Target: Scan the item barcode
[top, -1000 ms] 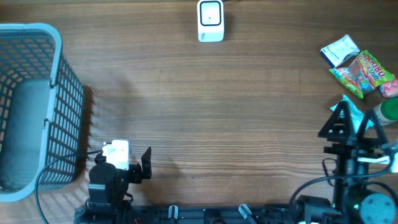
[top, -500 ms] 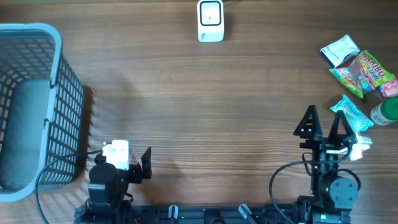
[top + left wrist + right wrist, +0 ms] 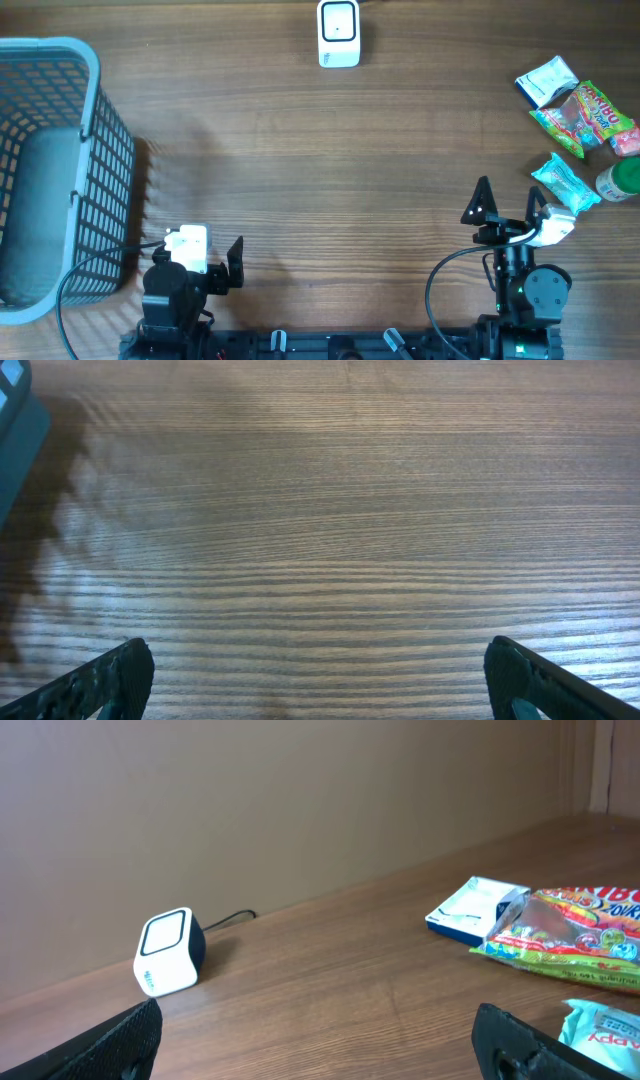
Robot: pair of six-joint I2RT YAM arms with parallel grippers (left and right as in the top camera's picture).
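Right gripper [image 3: 509, 198] sits wide open and empty, left gripper [image 3: 320, 685] too. Candy bag [image 3: 585, 117] is bright, crinkly, multicoloured; white scanner [image 3: 339, 33] on wood-grain table [image 3: 330, 180], plain brown wall [image 3: 300, 810] behind.

Only fragments read: "ZOU" on the colourful candy bag [image 3: 570, 935], "appy" on the teal packet [image 3: 605, 1025].

You have one wooden table [image 3: 320, 170], one blue-grey mesh basket [image 3: 110, 150] and one white scanner [image 3: 339, 33]. You have five small goods: one blue-and-white packet [image 3: 545, 80], one colourful sweet bag [image 3: 587, 115], one teal packet [image 3: 563, 183], one green-capped container [image 3: 622, 180] and one pink item [image 3: 626, 142], cut off at the picture's edge. You have two grippers: one left gripper [image 3: 320, 685] and one right gripper [image 3: 508, 203].
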